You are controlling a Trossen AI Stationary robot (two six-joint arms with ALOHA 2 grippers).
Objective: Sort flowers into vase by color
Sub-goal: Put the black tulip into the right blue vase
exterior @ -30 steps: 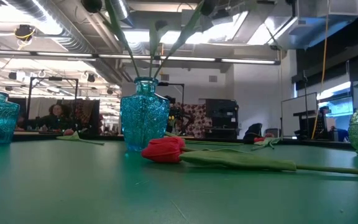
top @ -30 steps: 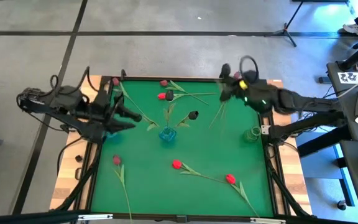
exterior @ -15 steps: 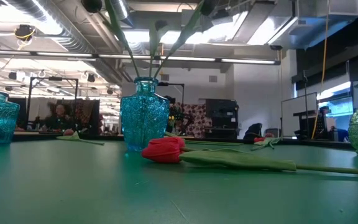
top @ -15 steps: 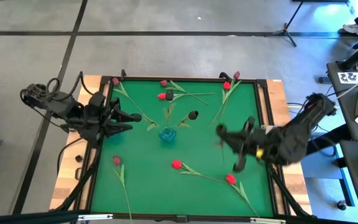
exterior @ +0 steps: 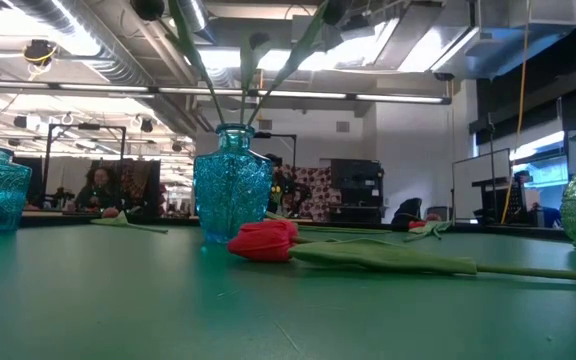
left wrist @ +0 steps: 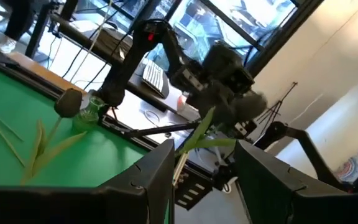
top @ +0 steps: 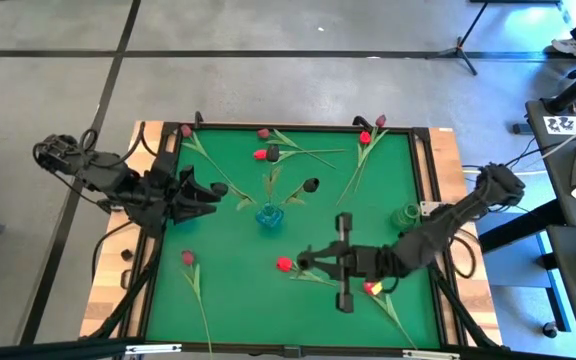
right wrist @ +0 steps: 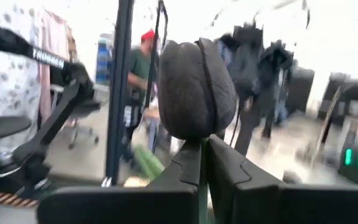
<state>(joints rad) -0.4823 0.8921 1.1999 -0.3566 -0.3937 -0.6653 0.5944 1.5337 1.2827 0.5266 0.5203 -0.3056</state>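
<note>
R gripper (top: 306, 262) pinched tight on a dark tulip (right wrist: 196, 87), blue vase (top: 268, 215) close by.

Fingers grip the stem right under the head, which sticks out just past the tips. Rest of stem hidden, so can't tell which way its long axis runs. Blue vase w/ three dark heads in it sits near the gripper, off toward the L arm's side and further up the table. A red tulip (top: 284, 265) lies just ahead of the tips. Probably needs the stem tipped down before going in. L gripper (top: 218, 192) is about as near the vase on its other side, fingers apart w/ a green stem (left wrist: 194, 134) in the gap; contact unclear.
</note>
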